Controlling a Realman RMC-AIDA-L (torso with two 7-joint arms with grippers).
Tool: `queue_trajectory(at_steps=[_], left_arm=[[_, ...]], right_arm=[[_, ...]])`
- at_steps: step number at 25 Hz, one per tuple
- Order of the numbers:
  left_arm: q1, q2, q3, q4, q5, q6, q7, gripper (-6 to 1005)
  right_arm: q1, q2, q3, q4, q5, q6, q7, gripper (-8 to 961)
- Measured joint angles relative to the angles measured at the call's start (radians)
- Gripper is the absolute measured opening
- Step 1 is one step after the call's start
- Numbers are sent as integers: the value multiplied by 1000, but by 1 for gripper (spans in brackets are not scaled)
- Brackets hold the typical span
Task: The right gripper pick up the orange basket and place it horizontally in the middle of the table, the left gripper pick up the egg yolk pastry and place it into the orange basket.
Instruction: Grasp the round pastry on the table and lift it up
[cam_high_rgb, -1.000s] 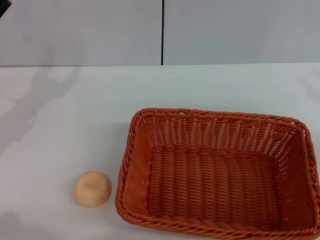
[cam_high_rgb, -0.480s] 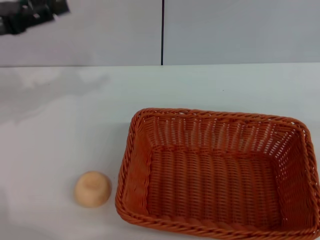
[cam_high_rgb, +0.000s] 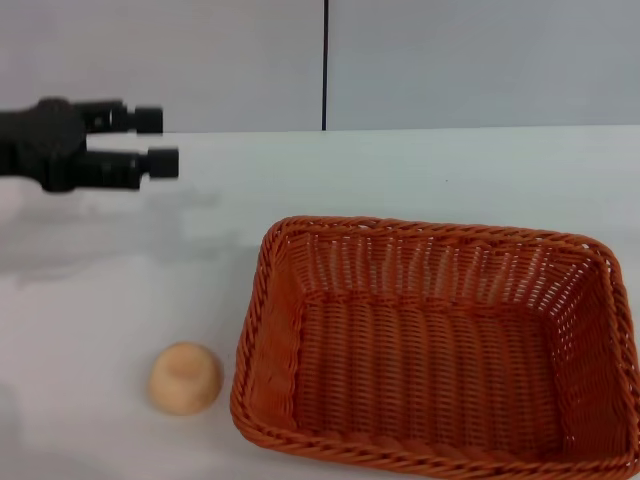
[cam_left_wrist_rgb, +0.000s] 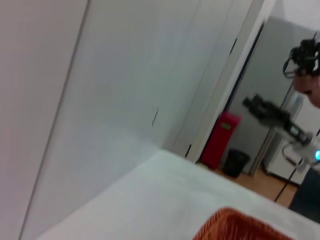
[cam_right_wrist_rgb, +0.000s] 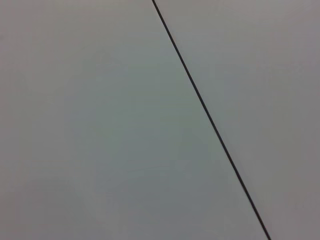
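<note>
The orange basket (cam_high_rgb: 435, 345) lies flat on the white table (cam_high_rgb: 400, 170), right of centre near the front edge, with nothing inside it. A corner of the orange basket (cam_left_wrist_rgb: 235, 229) also shows in the left wrist view. The egg yolk pastry (cam_high_rgb: 185, 377) sits on the table just left of the basket, apart from it. My left gripper (cam_high_rgb: 160, 142) hangs open above the table's far left, its two slim fingers pointing right, well behind the pastry and holding nothing. The right gripper is out of the head view.
A grey wall with a dark vertical seam (cam_high_rgb: 325, 65) stands behind the table. The right wrist view shows only that wall. In the left wrist view, a red bin (cam_left_wrist_rgb: 220, 140) stands beyond the table, and my right arm shows at the right.
My left gripper has come into the head view from the upper left, moving down and right over the table's far left. Basket and pastry have not moved.
</note>
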Motion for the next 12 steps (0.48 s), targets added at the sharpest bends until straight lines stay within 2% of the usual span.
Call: queue_trajectory(at_steps=[2, 12], left_arm=[[29, -8, -9, -8, 27, -1, 9, 824], [96, -15, -20, 5, 81, 27, 76, 823]], right_arm=[[8, -2, 10, 1, 2, 0, 7, 564], [47, -13, 36, 38, 12, 0, 26, 564]])
